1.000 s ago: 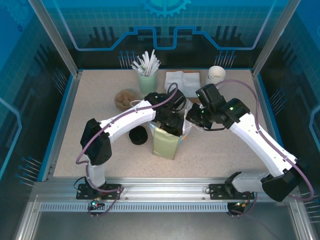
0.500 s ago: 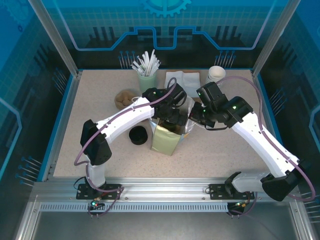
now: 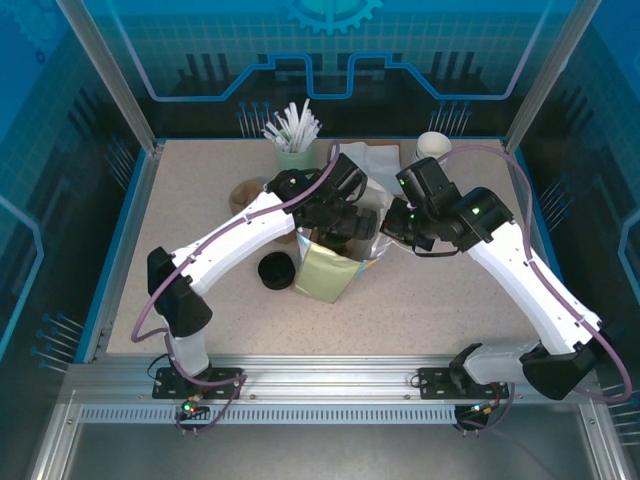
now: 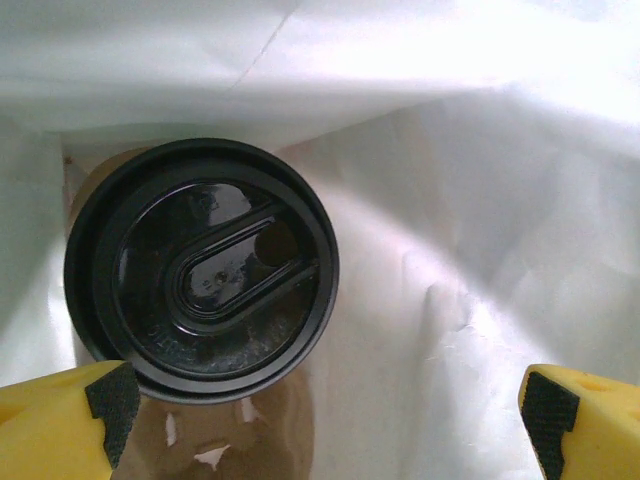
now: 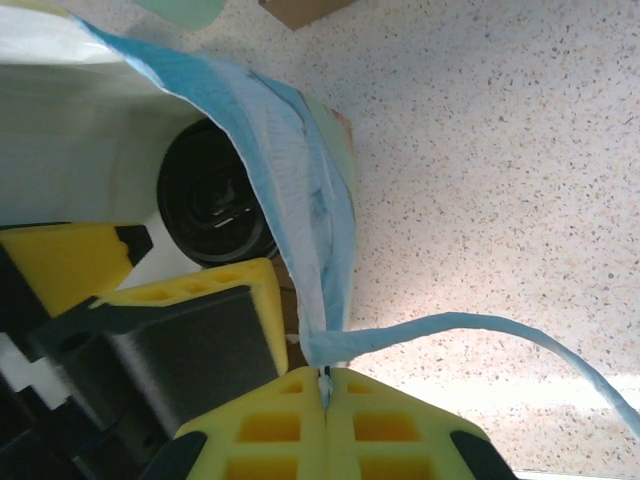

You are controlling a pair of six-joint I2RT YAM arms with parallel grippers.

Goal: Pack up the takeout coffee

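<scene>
Glossy blk plastic lid (image 4: 200,270), matt white paper bag (image 4: 480,200), speckled stone-look table (image 5: 500,150).

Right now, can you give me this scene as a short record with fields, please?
coffee: takeout coffee, lidded, standing inside the bag
bag: pale green bag, standing, mouth open
left claw: open, over the coffee, holding nothing
right claw: shut on the bag's rim

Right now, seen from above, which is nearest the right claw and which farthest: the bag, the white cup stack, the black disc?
1. The bag: the right gripper pinches its rim, at its right.
2. The cup stack: behind it, near the far right corner.
3. The black disc: farthest, left of the bag.
</scene>
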